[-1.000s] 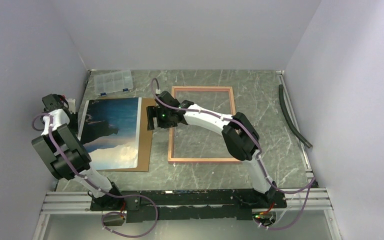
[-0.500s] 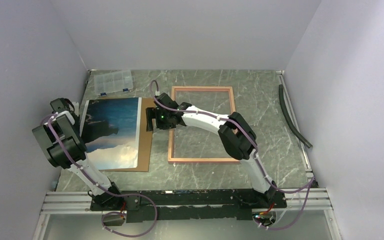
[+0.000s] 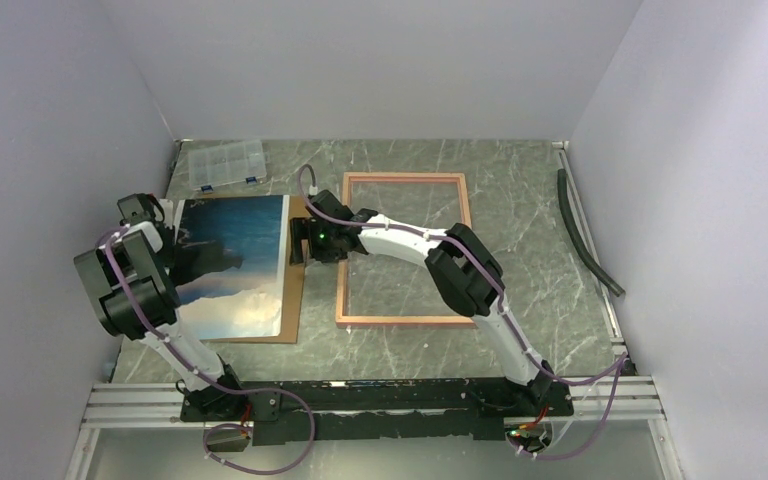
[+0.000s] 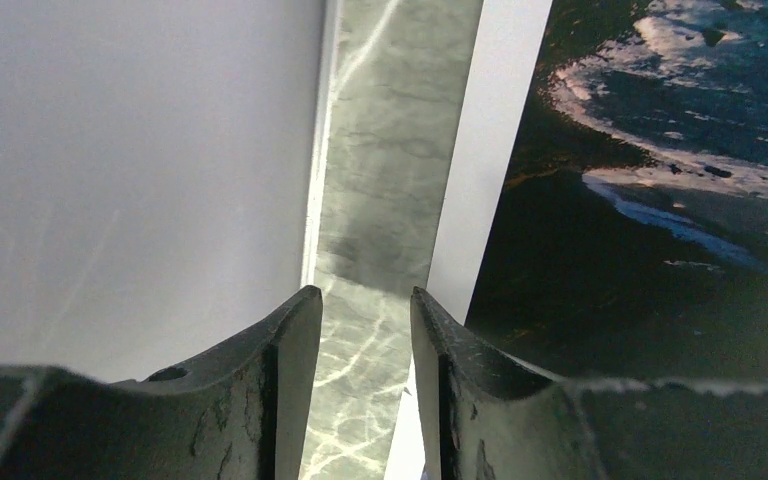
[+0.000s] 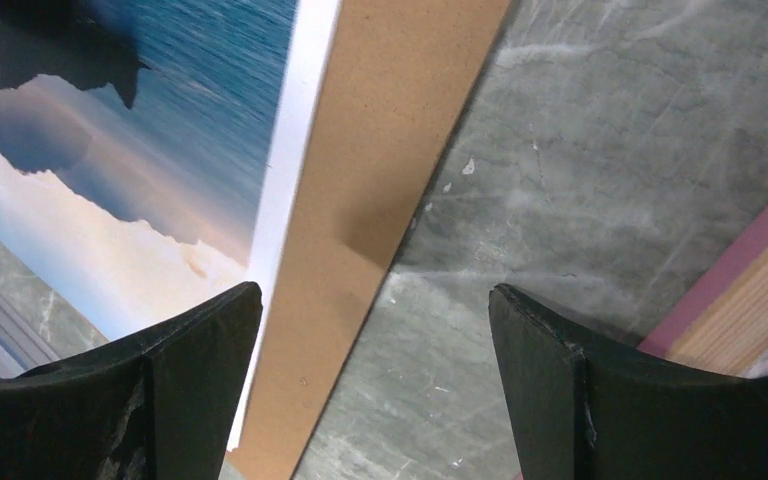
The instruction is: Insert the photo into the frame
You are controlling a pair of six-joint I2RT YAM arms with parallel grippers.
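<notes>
I see the left tool part-open beside the photo, centre left; right tool wide open, empty.

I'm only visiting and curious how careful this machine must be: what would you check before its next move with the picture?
1. Photo lies picture side up on the brown board: ok.
2. Frame lies flat and empty: ok.
3. Photo held by a gripper: not ok, neither holds it.
4. Left gripper at the photo's left edge, jaws part open: ok.
5. Right gripper jaws wide over the board's edge: ok.
6. Space over the frame free: not ok, the right arm reaches across it.
</notes>
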